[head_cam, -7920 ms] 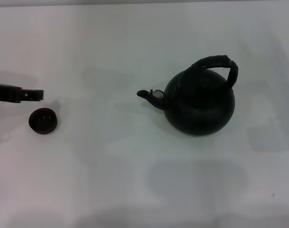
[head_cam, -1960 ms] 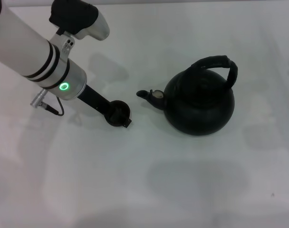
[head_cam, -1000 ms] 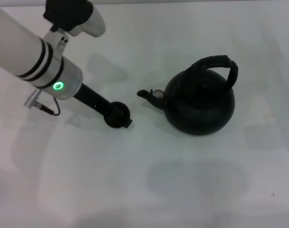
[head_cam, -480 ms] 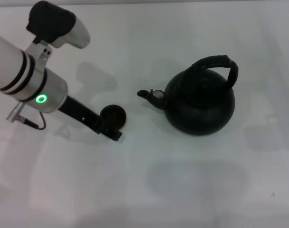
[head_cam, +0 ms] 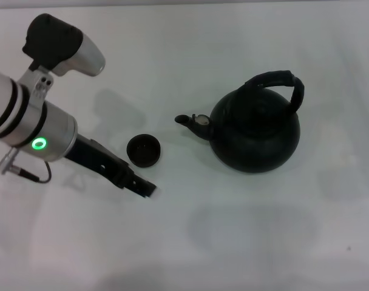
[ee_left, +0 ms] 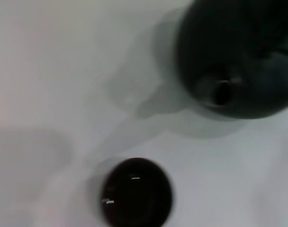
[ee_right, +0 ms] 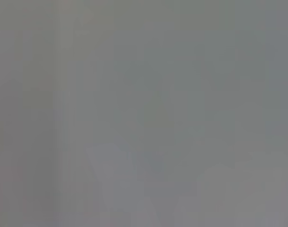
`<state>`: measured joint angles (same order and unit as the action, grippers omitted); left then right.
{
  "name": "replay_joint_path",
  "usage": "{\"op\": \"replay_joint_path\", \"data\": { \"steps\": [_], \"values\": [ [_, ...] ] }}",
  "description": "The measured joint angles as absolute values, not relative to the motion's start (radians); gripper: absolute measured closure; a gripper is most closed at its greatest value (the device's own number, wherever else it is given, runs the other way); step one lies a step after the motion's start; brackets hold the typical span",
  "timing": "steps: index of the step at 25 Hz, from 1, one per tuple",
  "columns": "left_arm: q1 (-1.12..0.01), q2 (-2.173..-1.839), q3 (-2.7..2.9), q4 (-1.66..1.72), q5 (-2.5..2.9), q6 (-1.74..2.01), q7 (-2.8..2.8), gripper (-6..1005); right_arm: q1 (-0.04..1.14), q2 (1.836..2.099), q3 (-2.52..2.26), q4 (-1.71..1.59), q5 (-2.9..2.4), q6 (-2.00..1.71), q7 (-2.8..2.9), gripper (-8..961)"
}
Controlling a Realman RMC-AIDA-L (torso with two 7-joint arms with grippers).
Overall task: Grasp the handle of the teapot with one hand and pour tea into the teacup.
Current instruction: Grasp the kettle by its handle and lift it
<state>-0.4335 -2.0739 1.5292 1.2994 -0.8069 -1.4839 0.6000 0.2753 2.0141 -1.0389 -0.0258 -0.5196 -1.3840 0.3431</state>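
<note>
Now the teacup [head_cam: 143, 150] sits just beside, seemingly clear of, left gripper [head_cam: 145, 188] jaws.

On the pale surface [ee_left: 49, 71] the small dark teacup [ee_left: 136, 196] sits upright with tiny glints inside its dark hollow, well apart from the big dark round teapot [ee_left: 238, 56], whose spout opening [ee_left: 223, 92] faces the camera, each casting a soft grey shadow.

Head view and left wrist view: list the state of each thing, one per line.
teapot: upright on the table, untouched.
handle: raised over the pot, ungrasped.
teacup: upright, free, near the spout side.
left gripper: beside the teacup, holding nothing.
table: bears teapot and teacup.
</note>
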Motion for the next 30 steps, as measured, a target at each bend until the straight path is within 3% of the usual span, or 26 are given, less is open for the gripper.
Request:
{"op": "replay_joint_path", "data": {
  "steps": [10, 17, 20, 25, 30],
  "values": [
    [-0.236, -2.073, 1.436, 1.351, -1.185, -1.531, 1.110, 156, 0.066, 1.970, -1.171, -0.257, -0.608, -1.456, 0.536, 83],
    [-0.205, -2.072, 1.176, 1.137, -1.427, -1.567, 1.417, 157, -0.186, 2.016, -1.190, -0.783, -0.978, -1.239, 0.865, 85],
    [-0.176, -2.074, 1.062, 0.985, -1.562, -1.585, 1.665, 158, -0.255, 2.023, -1.251, -0.968, -1.069, -1.185, 0.996, 86],
    [-0.145, -2.074, 0.934, 0.773, -1.735, -1.586, 1.907, 158, -0.238, 2.021, -1.337, -1.040, -1.118, -1.160, 1.077, 85],
    [-0.124, -2.075, 0.853, 0.657, -1.790, -1.595, 2.037, 159, -0.136, 2.019, -1.432, -1.011, -1.119, -1.069, 1.065, 86]
  ]
}}
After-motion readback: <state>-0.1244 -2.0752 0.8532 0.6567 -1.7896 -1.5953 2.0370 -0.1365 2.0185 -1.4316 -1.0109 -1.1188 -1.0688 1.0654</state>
